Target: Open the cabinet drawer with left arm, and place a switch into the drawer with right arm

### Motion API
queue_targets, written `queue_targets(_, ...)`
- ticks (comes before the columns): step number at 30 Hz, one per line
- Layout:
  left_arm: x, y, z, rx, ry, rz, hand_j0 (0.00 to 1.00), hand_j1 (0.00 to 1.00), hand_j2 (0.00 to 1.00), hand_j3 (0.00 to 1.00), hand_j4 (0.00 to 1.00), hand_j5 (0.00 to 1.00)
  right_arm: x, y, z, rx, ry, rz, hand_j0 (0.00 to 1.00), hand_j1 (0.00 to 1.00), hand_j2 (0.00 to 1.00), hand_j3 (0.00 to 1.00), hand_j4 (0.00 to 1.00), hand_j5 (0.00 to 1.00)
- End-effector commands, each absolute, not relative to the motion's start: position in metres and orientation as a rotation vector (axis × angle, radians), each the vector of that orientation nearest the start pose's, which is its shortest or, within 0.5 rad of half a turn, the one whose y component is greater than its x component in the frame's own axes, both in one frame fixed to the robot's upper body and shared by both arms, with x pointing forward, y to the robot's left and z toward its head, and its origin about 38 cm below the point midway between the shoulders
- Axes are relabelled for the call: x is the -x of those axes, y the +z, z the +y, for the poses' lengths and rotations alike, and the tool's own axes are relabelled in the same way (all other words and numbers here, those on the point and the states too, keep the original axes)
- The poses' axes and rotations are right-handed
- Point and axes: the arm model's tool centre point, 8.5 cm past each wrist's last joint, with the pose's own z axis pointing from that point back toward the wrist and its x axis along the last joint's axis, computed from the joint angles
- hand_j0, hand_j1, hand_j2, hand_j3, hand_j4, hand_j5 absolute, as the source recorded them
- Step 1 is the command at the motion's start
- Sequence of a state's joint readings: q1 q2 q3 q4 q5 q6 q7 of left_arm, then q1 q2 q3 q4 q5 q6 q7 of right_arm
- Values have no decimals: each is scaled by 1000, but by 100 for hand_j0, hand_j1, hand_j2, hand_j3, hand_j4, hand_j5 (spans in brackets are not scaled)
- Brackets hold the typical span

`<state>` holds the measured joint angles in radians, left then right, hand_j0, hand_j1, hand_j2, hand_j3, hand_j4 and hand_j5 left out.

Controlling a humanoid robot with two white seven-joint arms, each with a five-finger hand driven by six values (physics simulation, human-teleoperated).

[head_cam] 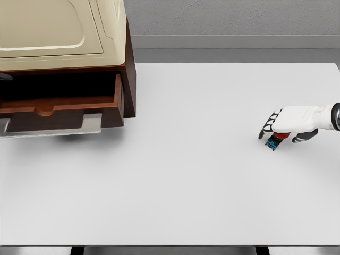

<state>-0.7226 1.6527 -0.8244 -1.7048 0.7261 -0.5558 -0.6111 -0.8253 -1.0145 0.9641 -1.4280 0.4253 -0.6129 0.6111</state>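
Observation:
A brown wooden cabinet [129,79] with a beige top stands at the table's far left corner. Its drawer [64,105] is pulled out toward me, and the inside is dark and looks empty. Far away at the right edge, my white right hand [281,133] rests low on the table. Its fingers curl down over a small red, blue and black switch [274,141], with the thumb [305,136] behind it. Only the front end of the switch shows under the fingertips. My left arm is not visible.
A grey metal bracket [53,127] juts out under the drawer front. A small dark sliver [4,76] at the left edge beside the drawer opening is too small to identify. The white table [175,175] stretches between cabinet and hand.

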Motion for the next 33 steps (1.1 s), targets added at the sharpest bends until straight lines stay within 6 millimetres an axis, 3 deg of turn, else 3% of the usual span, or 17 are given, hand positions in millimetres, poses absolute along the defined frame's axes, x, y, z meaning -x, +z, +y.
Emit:
queue_targets(1,-319,383,453,-108,-1529,-1419,100,100,100,100,100,100,-419,197,-353,370,2362,-931,73,73,73,73,73,73)
queue_targets(9,-320,380,458,-121,-1527,-1406,100,100,100,100,100,100,-419,198,-353,372,2360,-935,60,60,60,60,60,60)
queue_targets(13,-321,380,457,-118,-1533,-1414,100,100,100,100,100,100,-421,202,-353,383,2351,-949,58,58,58,58,58,58)
queue_targets(17,-322,380,459,-123,-1529,-1416,100,100,100,100,100,100,-421,202,-354,382,2349,-950,49,49,49,49,49,49)
queue_targets(25,-322,380,460,-126,-1526,-1416,100,100,100,100,100,100,-422,202,-350,377,2348,-962,45,45,45,45,45,45)
queue_targets(27,-323,379,459,-120,-1525,-1418,100,100,100,100,100,100,-428,210,-345,399,2330,-1005,46,46,46,46,46,46)
queue_targets(33,-323,378,459,-119,-1525,-1417,100,100,100,100,100,100,-446,209,-330,398,2281,-1074,46,46,46,46,46,46)
